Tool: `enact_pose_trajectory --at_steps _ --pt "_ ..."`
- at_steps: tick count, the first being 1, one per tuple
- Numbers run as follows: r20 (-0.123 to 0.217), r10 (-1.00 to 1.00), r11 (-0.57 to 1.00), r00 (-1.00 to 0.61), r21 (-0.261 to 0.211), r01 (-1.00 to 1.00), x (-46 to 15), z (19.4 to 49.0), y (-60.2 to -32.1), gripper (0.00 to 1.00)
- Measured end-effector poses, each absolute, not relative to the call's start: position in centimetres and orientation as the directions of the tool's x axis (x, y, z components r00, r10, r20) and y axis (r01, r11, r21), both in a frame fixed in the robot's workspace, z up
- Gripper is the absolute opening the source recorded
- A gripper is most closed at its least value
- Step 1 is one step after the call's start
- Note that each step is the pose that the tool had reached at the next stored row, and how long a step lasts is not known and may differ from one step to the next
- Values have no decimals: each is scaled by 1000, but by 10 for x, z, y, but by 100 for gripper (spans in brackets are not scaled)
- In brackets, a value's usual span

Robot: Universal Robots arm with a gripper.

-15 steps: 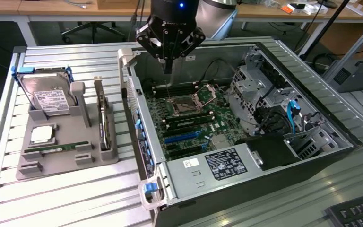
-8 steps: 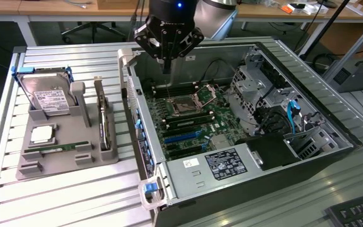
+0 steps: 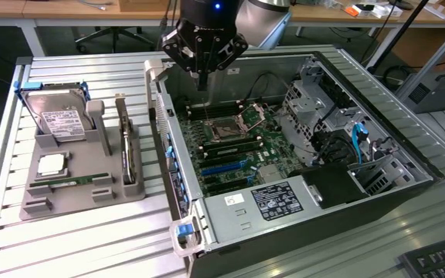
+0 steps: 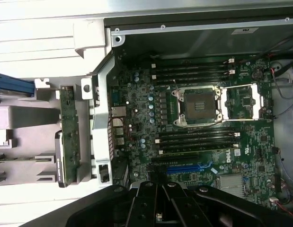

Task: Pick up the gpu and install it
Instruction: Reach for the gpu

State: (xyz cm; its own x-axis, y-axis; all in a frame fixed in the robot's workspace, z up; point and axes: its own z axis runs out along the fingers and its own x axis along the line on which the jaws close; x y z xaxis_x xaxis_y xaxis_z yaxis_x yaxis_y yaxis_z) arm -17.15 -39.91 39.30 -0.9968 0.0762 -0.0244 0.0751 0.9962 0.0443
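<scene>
Hovering over one computer case [image 3: 385, 119], the tool [image 3: 201, 83] is pinched together, empty; one gpu [image 3: 127, 147] stands apart.

The gpu [image 3: 127, 147] [image 4: 68, 127], a thin flat rectangular circuit card, greenish face, probably a silver metal end bracket, stands upright on 1 long edge in a slot of the grey plastic holder [image 3: 83, 201].

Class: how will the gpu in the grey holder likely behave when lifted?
The gpu is a thin board, so probably stiff and light. Standing on edge in the grey holder, it may tilt if pushed sideways. Its bare circuitry looks fragile.
</scene>
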Motion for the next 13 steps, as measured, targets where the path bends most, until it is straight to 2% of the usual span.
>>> enact_pose_trajectory --at_steps 13 --pt "-25 76 996 -997 44 75 -176 393 -399 11"
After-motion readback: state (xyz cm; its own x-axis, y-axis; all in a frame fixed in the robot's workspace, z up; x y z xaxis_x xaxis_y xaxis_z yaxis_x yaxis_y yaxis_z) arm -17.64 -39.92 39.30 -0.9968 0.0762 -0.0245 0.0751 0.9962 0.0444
